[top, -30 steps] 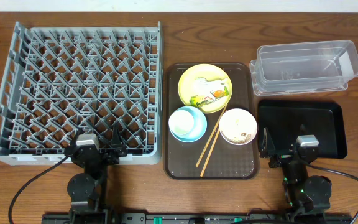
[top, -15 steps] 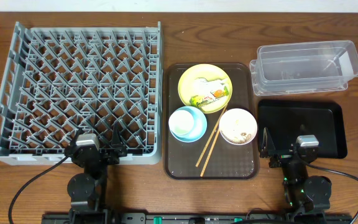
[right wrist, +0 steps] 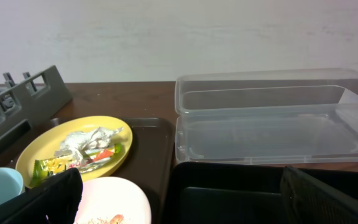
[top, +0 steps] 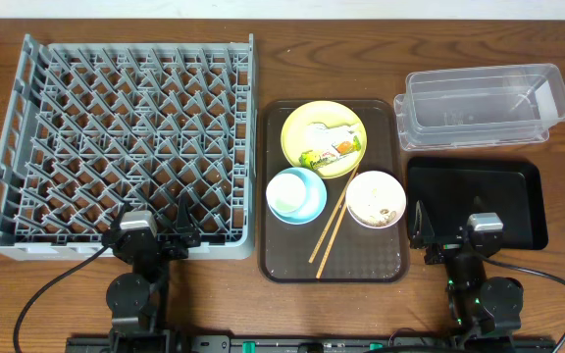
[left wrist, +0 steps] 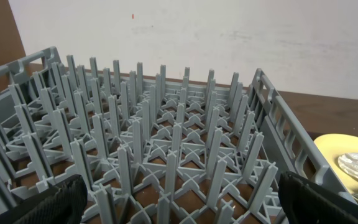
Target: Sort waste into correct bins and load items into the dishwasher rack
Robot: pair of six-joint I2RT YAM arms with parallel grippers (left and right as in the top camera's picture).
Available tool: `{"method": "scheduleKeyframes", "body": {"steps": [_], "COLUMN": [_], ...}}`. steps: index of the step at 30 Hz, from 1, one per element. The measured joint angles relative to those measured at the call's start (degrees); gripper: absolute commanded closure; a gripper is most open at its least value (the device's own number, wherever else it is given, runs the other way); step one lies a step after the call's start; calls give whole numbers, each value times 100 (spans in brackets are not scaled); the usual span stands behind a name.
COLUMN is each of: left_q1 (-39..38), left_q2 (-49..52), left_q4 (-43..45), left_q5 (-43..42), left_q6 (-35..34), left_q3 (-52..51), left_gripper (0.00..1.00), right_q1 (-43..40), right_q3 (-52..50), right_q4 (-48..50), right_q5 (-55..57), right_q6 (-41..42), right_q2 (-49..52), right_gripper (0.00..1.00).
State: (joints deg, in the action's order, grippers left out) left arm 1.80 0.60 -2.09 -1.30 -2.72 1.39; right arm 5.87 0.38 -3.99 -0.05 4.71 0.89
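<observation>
The grey dishwasher rack (top: 126, 137) fills the left of the table. On the brown serving tray (top: 361, 263) sit a yellow plate (top: 346, 123) holding a yellow-green wrapper (top: 320, 157) and a white scrap (top: 319, 130), a light blue bowl (top: 296, 194), a white bowl (top: 376, 199) with crumbs, and chopsticks (top: 333, 230). The clear tub (top: 484, 106) and black tray (top: 474, 201) are at the right. My left gripper (top: 153, 221) is open and empty over the rack's near edge (left wrist: 166, 137). My right gripper (top: 449, 227) is open and empty at the black tray's near edge (right wrist: 229, 193).
The right wrist view shows the plate (right wrist: 42, 155) with the wrapper (right wrist: 55, 165), the white bowl (right wrist: 114, 199) and the tub (right wrist: 272, 118). A pale wall stands behind the table. Bare wood shows between the rack, the serving tray and the bins.
</observation>
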Motion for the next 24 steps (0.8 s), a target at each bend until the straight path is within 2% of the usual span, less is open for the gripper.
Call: {"method": "scheduleKeyframes", "body": {"steps": [24], "left_q1": [0], "left_q2": [133], "left_q4": [-94], "left_q5": [-2], "left_q6": [-24], "left_q3": [46], "left_gripper": [0], "right_q1": [0], "right_q3": [2], "right_q4": [-13], "right_q5": [2], "right_q6": [240], "right_q2": [103], "right_gripper": [1]}}
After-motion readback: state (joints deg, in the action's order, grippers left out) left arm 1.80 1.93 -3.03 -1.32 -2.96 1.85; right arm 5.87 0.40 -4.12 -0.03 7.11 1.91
